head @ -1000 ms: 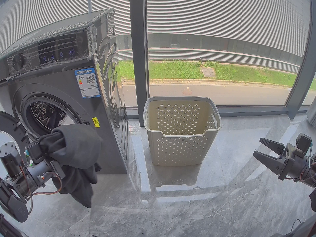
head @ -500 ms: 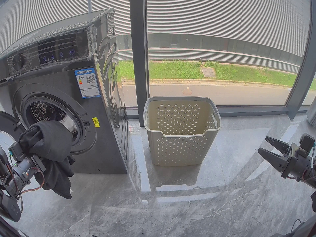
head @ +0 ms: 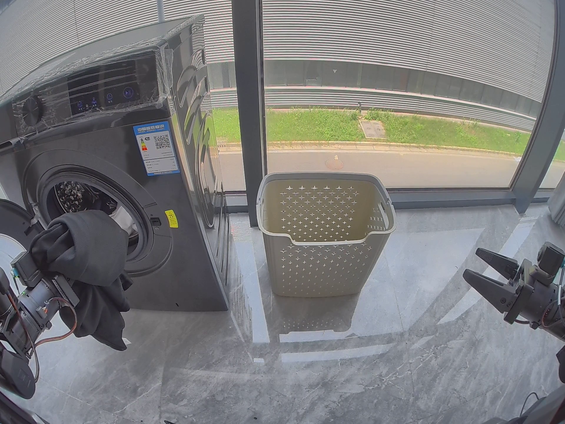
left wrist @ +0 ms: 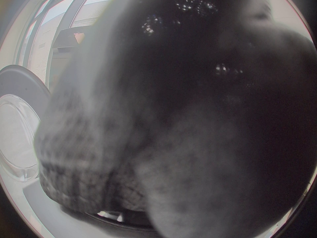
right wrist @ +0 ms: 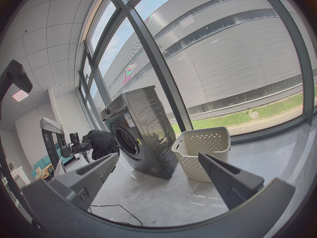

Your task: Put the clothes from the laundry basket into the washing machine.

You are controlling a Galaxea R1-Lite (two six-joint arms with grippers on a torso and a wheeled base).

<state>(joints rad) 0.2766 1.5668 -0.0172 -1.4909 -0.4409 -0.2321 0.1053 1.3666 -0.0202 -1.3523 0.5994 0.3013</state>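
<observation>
A dark grey garment (head: 88, 254) hangs bunched over my left gripper (head: 41, 278), which is shut on it with its fingers hidden under the cloth. The bundle sits right in front of the open drum (head: 82, 198) of the grey washing machine (head: 176, 166), and its lower end dangles toward the floor. Something white (head: 122, 219) lies inside the drum. Up close, the garment (left wrist: 185, 116) covers the left wrist view. The cream laundry basket (head: 325, 234) stands on the floor by the window, and nothing shows inside it. My right gripper (head: 479, 269) hangs open far to the right, holding nothing.
The machine's round door (head: 12, 225) stands open on the left, beside my left arm; its glass (left wrist: 16, 136) is close to the garment. A window post (head: 247, 89) rises between machine and basket. Grey marble floor (head: 353, 360) stretches in front.
My left arm has carried the garment leftward, from beside the machine's front to right before the drum opening. The right gripper has drifted slightly down and right, still open.
</observation>
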